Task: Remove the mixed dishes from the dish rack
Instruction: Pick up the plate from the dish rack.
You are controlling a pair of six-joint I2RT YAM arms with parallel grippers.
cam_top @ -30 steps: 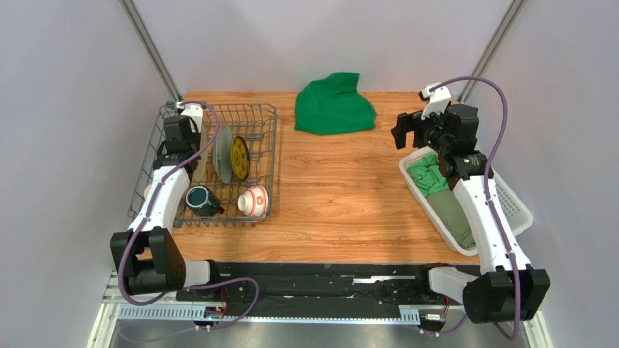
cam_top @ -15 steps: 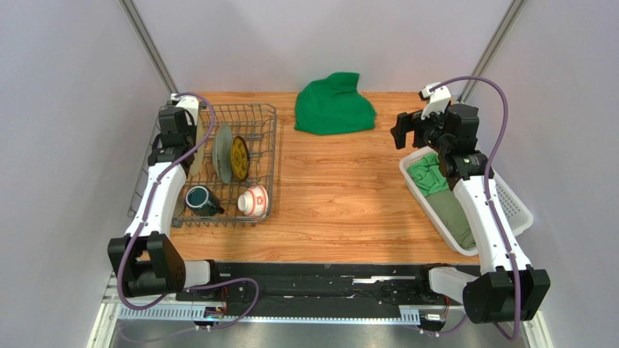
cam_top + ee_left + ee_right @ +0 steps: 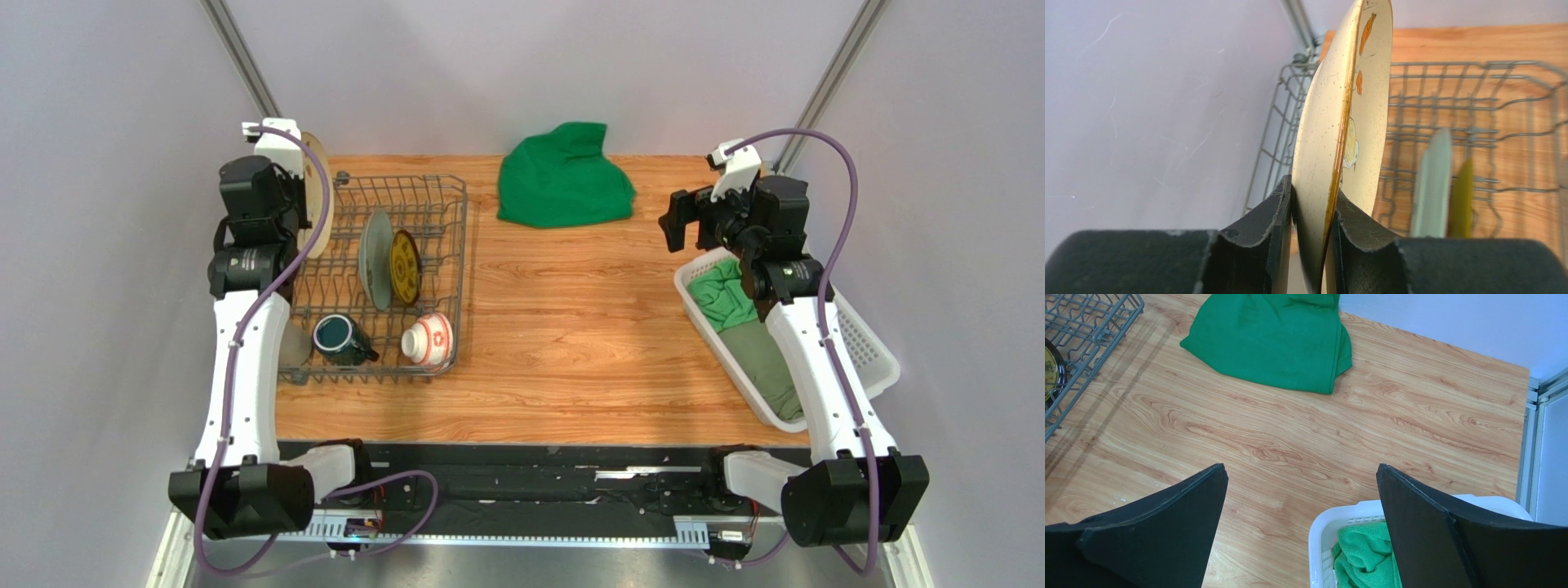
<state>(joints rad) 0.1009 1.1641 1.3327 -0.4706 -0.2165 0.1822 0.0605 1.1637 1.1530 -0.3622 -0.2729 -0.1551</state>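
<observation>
Cream plate [image 3: 1346,141] with orange floral marks stands on edge, clamped at its lower rim between the two dark fingers of the left gripper [image 3: 1312,193], one finger pressed on each face. It hangs clear of the rack [image 3: 423,184], above that rack's far-left corner, beside the left wall.

Inside the rack, which sits along the table's [image 3: 577,331] left edge from the far-left corner toward the near side, the green plate [image 3: 375,257] and the yellow plate [image 3: 404,267] stand upright side by side between the prongs in the middle. At the rack's near end the mug [image 3: 337,338] lies to the left and the bowl [image 3: 429,337] sits at the near-right corner. A pale cup [image 3: 292,348] shows just left of the mug, partly hidden by the left arm.

A green cloth [image 3: 564,175] lies crumpled at the middle of the far edge.

The right gripper [image 3: 1301,471] hovers with its jaws spread wide and nothing between them, above bare wood near the right edge. Just below it a white basket [image 3: 877,355] lies along the right edge with a green towel [image 3: 718,300] inside.
</observation>
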